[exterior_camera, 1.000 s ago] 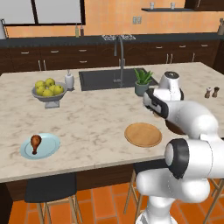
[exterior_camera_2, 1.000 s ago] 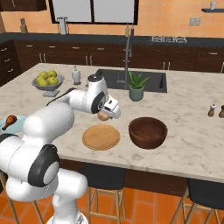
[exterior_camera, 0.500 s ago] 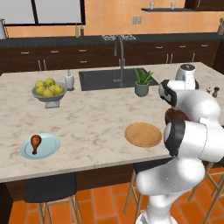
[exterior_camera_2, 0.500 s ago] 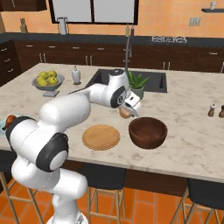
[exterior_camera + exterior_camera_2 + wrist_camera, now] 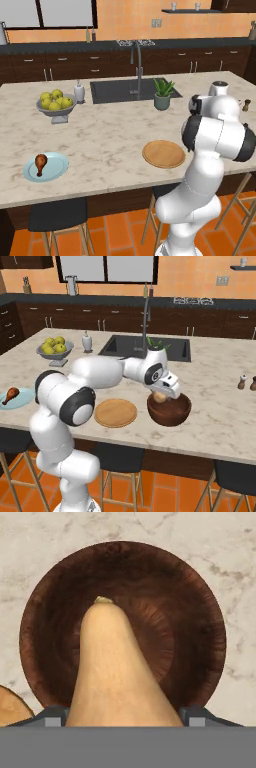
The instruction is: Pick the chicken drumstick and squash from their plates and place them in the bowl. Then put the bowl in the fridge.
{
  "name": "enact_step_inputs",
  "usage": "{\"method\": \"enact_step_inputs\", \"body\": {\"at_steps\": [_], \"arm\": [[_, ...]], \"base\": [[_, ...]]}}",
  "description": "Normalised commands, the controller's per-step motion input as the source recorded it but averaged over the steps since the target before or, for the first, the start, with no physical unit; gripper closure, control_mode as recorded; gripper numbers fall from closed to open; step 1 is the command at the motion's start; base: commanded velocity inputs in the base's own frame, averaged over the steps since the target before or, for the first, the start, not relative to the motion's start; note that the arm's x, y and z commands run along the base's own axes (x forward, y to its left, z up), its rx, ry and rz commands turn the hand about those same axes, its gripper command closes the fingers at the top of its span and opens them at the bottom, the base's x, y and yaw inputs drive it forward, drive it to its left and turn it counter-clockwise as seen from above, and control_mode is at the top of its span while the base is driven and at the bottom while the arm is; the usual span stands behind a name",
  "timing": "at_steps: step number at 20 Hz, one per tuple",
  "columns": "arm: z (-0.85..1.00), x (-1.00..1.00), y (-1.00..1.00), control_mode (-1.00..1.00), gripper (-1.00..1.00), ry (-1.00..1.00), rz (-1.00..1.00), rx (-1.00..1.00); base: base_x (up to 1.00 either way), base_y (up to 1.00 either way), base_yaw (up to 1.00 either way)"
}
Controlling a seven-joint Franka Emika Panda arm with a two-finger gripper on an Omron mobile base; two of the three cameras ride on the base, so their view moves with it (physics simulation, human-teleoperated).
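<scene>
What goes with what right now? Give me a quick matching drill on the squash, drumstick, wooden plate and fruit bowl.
1. squash
2. chicken drumstick
3. wooden plate
4. grey fruit bowl

a. on the light-blue plate
b. heaped with yellow-green fruit
c. in the gripper, over the brown bowl
d. bare, beside the brown bowl

Pairs: 1-c, 2-a, 3-d, 4-b

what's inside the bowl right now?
Nothing resting in the bowl yet: its brown inside is bare where visible. The squash hangs over it, held in the gripper, and covers part of the bowl's floor. The drumstick is on its blue plate.
</scene>
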Motion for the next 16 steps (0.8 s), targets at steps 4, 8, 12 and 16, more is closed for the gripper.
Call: {"method": "enact_step_inputs", "body": {"at_steps": [4, 8, 12, 16], "arm": [[-0.4, 0.31, -0.22, -1.0, 1.0, 0.0, 0.03, 0.0], [-0.23, 0.26, -0.24, -1.0, -1.0, 0.0, 0.03, 0.0], [0.24, 0.0, -0.03, -1.0, -1.0, 0.0, 0.0, 0.0], [0.59, 0.0, 0.0, -1.0, -1.0, 0.0, 0.0, 0.0]], "base": [[0.0, 0.0, 0.0], [0.0, 0.0, 0.0], [0.0, 0.0, 0.0], [0.0, 0.0, 0.0]]}}
